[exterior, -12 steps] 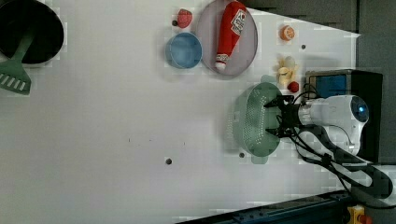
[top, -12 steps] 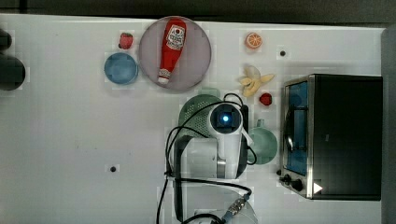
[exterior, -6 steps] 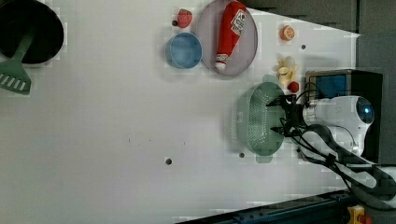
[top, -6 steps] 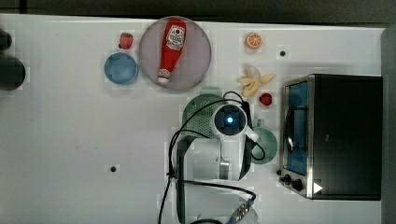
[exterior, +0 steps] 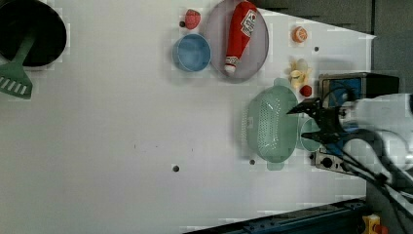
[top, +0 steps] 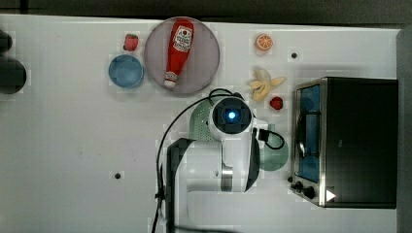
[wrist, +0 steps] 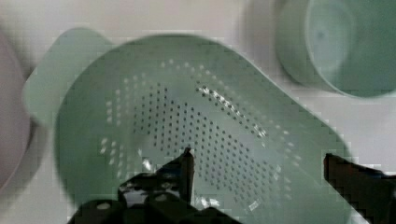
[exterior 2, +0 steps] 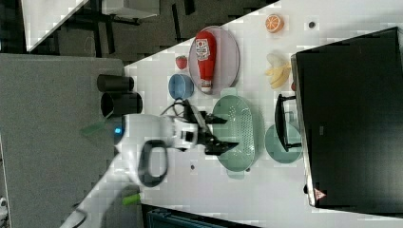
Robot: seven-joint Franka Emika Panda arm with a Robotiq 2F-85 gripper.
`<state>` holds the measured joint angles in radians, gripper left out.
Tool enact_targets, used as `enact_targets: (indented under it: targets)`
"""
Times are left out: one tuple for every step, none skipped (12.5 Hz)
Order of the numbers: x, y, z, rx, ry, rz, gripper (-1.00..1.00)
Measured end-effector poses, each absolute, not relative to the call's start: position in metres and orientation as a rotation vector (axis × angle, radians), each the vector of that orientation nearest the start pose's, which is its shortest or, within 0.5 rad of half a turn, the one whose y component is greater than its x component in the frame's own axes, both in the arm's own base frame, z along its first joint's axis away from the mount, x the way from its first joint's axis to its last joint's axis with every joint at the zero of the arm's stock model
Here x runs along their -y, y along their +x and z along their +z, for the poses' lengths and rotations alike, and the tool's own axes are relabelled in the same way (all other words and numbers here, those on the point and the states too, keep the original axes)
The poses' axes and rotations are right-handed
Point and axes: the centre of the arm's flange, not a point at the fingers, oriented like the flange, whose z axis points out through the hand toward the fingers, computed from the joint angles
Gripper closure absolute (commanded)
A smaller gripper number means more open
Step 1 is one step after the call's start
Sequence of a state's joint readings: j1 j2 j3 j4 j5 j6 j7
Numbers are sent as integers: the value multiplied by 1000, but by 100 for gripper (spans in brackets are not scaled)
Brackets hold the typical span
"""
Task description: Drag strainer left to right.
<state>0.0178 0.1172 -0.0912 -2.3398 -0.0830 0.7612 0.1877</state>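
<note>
Lying under the spread pincer [wrist: 257, 161]: the strainer [wrist: 196, 140], no finger inside.

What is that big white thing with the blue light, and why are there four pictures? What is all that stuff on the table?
The white thing is a robot arm. At its end sits a gripper with two black fingers, open right now and holding nothing. One finger hangs over the holes of the strainer, a pale green basin; the other is out past its rim.

Four cameras took the pictures at the same moment. One looks straight down, two look from the sides, and one rides on the robot's wrist, so it sees the strainer up close.

On the white table there is also a green mug, a ketchup bottle lying on a grey plate, a blue bowl, a banana, two strawberries and an orange slice. The black box is a small oven.
</note>
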Motion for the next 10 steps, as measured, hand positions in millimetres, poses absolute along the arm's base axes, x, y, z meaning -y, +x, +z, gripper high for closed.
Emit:
enact_targets:
  targets:
    - [35,504,309,-1507,-2878,127,-100]
    - [33,508,348,-1497,-2891,135,-100]
    - [32,511,392,-1483,-2901,103,-100]
    - [31,514,437,-1476,-2872,48,-100]
    - [32,512,481,-1483,-2846,31,-100]
    - [36,499,520,-1498,-2845,41,-100]
    - [39,486,555,-1503,-2813,10,-100]
    - [41,474,581,-1495,-2777,-34,-100]
    - [43,461,603,-1472,-2760,-73,-100]
    - [44,452,619,-1424,-2753,-89,-100]
